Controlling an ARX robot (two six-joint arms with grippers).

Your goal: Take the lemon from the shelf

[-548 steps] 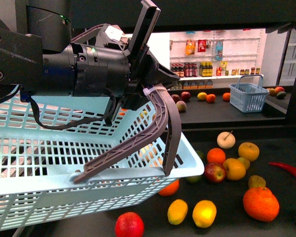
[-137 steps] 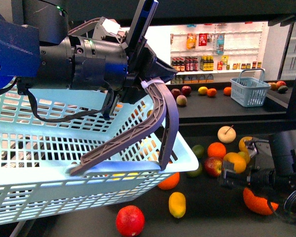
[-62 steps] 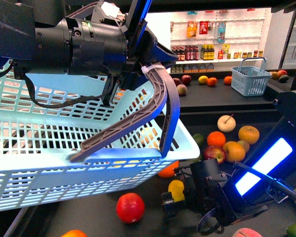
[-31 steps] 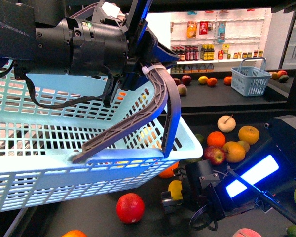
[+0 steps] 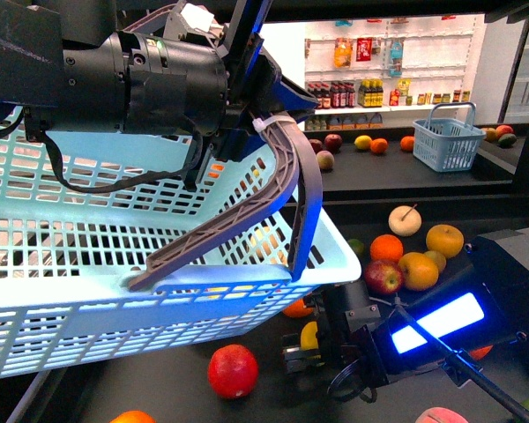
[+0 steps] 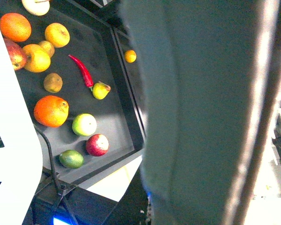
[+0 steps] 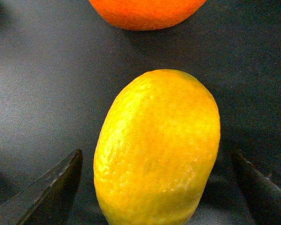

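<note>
Your right gripper (image 5: 301,352) has eased in low and now straddles the lemon (image 7: 157,150), fingers (image 7: 51,187) spread and not touching it, on the near shelf (image 5: 150,388) just right of the red apple (image 5: 233,370), under the basket (image 5: 70,291) your left gripper (image 5: 260,132) clamps, so closing seems next.

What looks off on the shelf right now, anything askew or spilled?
Nothing spilled or damaged. Two oddities: a red chili pepper lies among the loose fruit on the shelf, and the blue basket hangs tilted over it. The lemon sits intact between the open fingers of the right hand.
</note>
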